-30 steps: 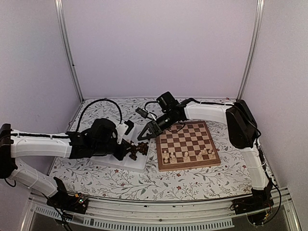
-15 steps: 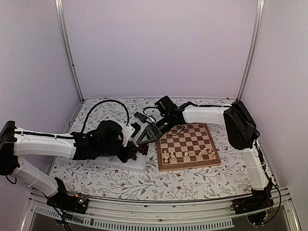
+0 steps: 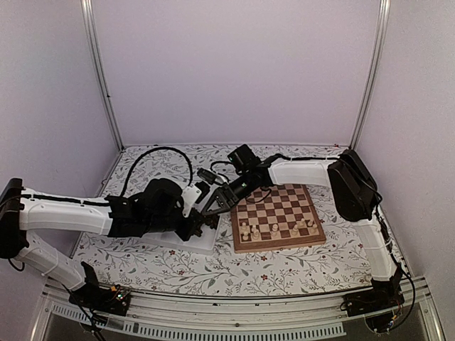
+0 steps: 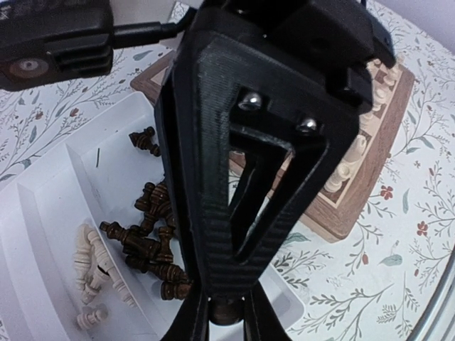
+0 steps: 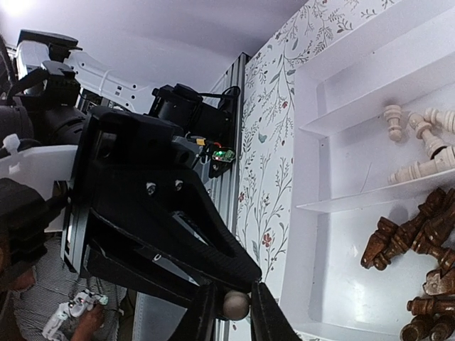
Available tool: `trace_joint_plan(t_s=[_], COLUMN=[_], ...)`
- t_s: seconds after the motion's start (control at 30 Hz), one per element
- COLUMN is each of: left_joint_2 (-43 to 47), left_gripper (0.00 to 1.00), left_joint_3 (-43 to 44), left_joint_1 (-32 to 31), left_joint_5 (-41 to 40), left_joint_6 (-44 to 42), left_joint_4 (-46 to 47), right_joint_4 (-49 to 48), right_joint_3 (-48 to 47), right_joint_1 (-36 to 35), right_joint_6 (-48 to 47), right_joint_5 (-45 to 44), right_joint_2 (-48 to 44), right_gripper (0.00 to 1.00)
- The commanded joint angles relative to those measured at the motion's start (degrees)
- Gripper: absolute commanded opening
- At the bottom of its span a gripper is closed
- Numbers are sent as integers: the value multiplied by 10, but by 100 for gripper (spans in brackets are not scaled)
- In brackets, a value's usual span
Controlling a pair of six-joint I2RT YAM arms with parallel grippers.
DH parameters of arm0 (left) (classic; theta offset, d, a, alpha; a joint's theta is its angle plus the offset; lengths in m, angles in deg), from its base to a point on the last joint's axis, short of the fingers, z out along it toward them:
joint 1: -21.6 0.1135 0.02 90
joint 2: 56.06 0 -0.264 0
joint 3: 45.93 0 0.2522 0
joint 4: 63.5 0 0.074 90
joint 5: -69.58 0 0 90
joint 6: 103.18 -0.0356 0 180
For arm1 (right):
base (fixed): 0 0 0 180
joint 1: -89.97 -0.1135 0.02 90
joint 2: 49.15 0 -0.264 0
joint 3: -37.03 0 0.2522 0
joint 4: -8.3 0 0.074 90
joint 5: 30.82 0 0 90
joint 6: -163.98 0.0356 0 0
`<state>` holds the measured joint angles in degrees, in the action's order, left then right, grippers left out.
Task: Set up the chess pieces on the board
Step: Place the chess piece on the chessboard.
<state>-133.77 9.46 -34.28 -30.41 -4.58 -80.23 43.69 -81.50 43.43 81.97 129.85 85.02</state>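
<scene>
The board [image 3: 279, 202] lies right of the white tray [image 3: 186, 240]; several cream pieces [image 3: 274, 229] stand on its near rows. My left gripper [image 3: 201, 226] hangs over the tray's right end, shut on a dark brown piece [image 4: 227, 311]. In the left wrist view, dark pieces [image 4: 153, 241] and cream pieces [image 4: 96, 273] lie loose in the tray [image 4: 50, 213], and the board [image 4: 341, 213] shows behind. My right gripper [image 3: 213, 206] is just above the tray, shut on a pale round-topped piece [image 5: 235, 304]. The right wrist view shows cream pieces [image 5: 426, 142] and dark pieces [image 5: 419, 234] in separate compartments.
The two grippers are close together over the tray's right end, beside the board's left edge. A floral tablecloth [image 3: 284, 266] lies under the tray. White walls and metal posts enclose the table.
My right gripper has moved a little toward the near side, over the tray's right end. My left arm has shifted a little right over the tray.
</scene>
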Motion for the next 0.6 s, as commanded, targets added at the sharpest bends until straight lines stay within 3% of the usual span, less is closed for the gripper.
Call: trace_joint_plan(t_s=[0.0,0.13,0.33,0.47,0.57], left_joint_2=[-2,-1,70,142,185], left_gripper=[4,17,41,69,87], left_joint_3=[13,14,18,21,3], left_joint_1=[-7,-11,-28,-27,-23], left_joint_5=[-33,-55,-109,-173,-220], left_joint_6=[-1,0,-34,-52,-91], left_joint_4=[12,10,-5,1,77], right_joint_4=[-17,-16,35,103,126], right_joint_3=[12,15,-6,-20,6], right_joint_1=[-10,-6,34,67,96], right_joint_6=[4,-2,-61,-166,-220], right_joint_5=[21,-5,-84,-172,-226], right_joint_2=[3,-7,-45,-82,-116], right_gripper=[13,6,6,6,6])
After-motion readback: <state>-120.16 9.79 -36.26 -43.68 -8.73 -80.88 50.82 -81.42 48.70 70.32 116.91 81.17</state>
